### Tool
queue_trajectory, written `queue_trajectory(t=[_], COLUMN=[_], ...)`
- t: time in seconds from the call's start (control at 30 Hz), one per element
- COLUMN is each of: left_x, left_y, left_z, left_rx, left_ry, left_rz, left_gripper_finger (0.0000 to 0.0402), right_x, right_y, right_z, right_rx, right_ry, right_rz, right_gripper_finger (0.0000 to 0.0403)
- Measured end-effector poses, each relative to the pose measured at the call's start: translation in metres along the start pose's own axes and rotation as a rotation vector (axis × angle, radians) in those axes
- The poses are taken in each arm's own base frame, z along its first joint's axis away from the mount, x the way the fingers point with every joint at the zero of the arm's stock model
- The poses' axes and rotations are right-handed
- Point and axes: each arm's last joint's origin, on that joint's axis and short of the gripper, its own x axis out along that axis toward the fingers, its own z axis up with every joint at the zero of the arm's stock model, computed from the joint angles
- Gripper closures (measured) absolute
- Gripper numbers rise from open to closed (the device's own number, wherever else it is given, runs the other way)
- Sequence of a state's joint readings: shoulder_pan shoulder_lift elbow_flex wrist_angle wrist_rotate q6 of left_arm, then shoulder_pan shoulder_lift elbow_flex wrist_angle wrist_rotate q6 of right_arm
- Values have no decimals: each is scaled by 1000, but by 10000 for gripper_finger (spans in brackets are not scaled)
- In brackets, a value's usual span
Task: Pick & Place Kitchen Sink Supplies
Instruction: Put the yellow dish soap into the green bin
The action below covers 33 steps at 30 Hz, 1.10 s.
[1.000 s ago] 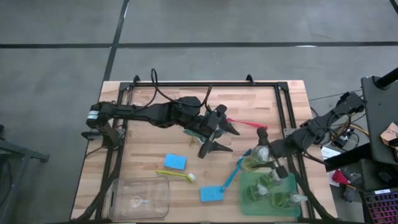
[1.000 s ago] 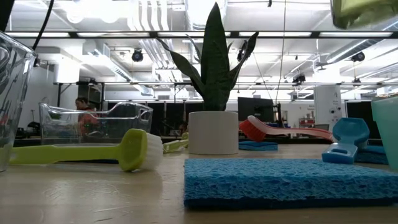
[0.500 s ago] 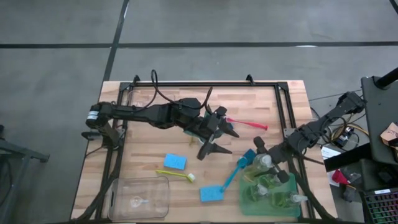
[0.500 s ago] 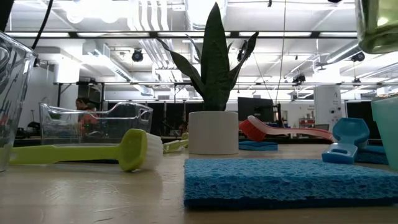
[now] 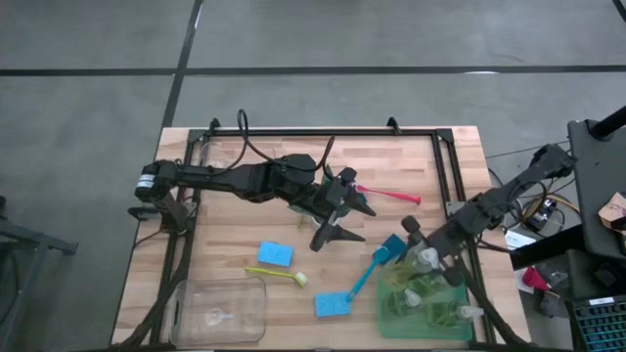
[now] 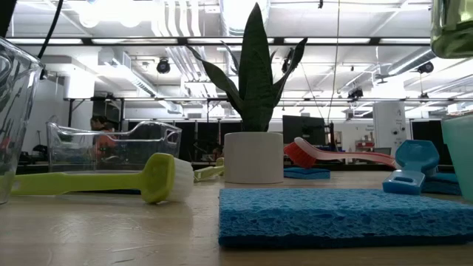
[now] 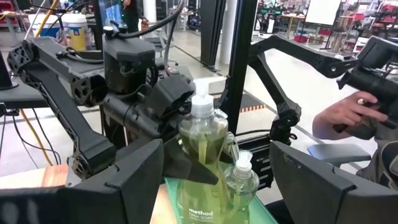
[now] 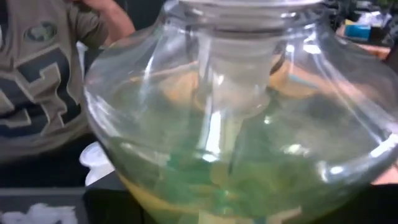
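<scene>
My right gripper (image 5: 428, 252) is shut on a clear pump bottle (image 5: 424, 260) of yellow-green liquid, above the green tray (image 5: 389, 315) at the table's near right. Several more bottles (image 5: 437, 311) stand in that tray. The held bottle's base (image 6: 452, 29) shows high in the low view. My left gripper (image 5: 348, 221) hangs open at mid-table beside the potted plant (image 6: 253, 157). Several blue sponges (image 5: 276, 254) (image 5: 333, 305), a yellow-green brush (image 5: 277, 275), a blue brush (image 5: 375, 266) and a red-pink brush (image 5: 389, 194) lie flat on the table. My right gripper pinches the pump bottle's rounded body (image 7: 200, 140) between its two fingers, one finger (image 7: 186, 169) reaching round the side. It comes roughly level from the table's right side. The bottle stands upright in the hold, pump on top, lifted clear above the tray.
A clear bin (image 5: 217, 308) sits at the near left; another clear bin (image 6: 111, 148) is toward the far left. A black frame (image 5: 313, 132) rims the table. A person's hand (image 7: 345, 112) shows beyond the table's right side.
My right gripper has carried the bottle a little toward the table's near edge and right, from the tray's far rim to over the tray, and has come down a little. My left arm has kept still.
</scene>
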<state>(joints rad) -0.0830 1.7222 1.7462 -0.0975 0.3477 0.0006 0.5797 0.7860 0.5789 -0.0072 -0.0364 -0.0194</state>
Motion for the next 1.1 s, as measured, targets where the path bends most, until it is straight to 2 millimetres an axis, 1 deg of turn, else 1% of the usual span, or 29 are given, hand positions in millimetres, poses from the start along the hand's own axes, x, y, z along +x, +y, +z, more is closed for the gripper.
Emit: queue_trajectory(t=[0.1,0.27,0.53,0.7,0.9,1.1], left_x=[0,0,0,0,0,0], left_y=[0,0,0,0,0,0], left_z=[0,0,0,0,-1,-1], left_rx=[0,0,-6,1,-3,-2], left_ry=[0,0,1,1,11,11], left_rz=[0,0,0,0,0,0], left_gripper_finger=[115,115,115,115,115,115], right_x=[-5,-7,4,5,-1,-8], right_y=[0,0,-2,-2,-2,-2], right_z=[7,15,11,15,21,27], right_rx=[-50,-115,-16,13,-12,-98], right_ry=[14,0,15,2,-40,-67], right_rz=[2,-5,-10,-7,-17,-21], right_gripper_finger=[195,195,195,195,195,195])
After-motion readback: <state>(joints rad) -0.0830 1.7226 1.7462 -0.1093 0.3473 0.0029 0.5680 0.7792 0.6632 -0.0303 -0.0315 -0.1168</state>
